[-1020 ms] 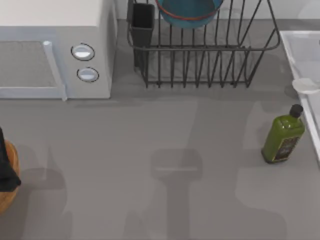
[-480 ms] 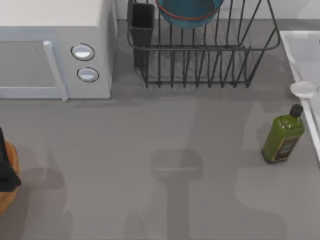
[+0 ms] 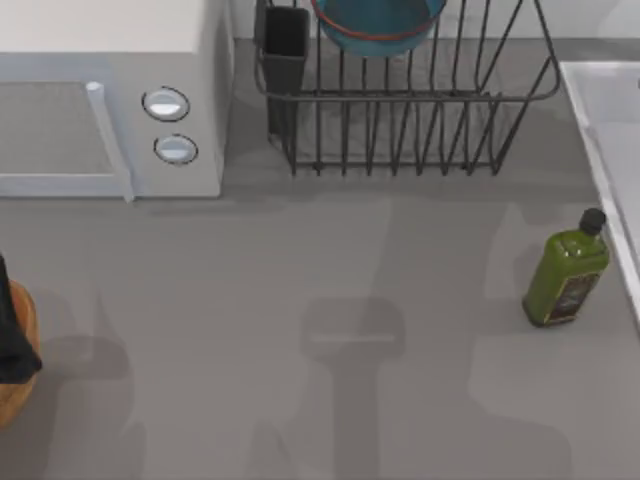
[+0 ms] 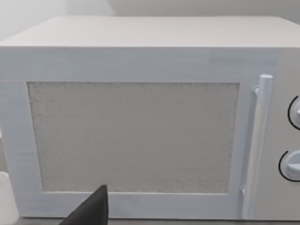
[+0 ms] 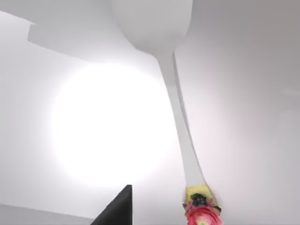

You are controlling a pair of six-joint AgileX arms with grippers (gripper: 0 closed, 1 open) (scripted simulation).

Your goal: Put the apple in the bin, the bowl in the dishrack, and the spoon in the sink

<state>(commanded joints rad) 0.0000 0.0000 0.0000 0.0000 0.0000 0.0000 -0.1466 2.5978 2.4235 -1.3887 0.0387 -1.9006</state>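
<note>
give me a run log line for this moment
bowl: in dishrack | spoon: over sink | bin: top view's left edge

You had the bowl [image 3: 378, 22] sitting in the dishrack [image 3: 420, 130], teal-blue with its thin reddish rim, up among the black upright bars beside the dark cutlery cup. The spoon [image 5: 168, 70] lay right under your right wrist camera, white, rounded scoop away from the camera, slim handle running back to a yellow and red flowery end, all against the pale sink [image 3: 605, 110] surface. The bin [image 3: 14, 360], orange-brown and round, sat directly beneath your left arm, partly covered by it.
</note>
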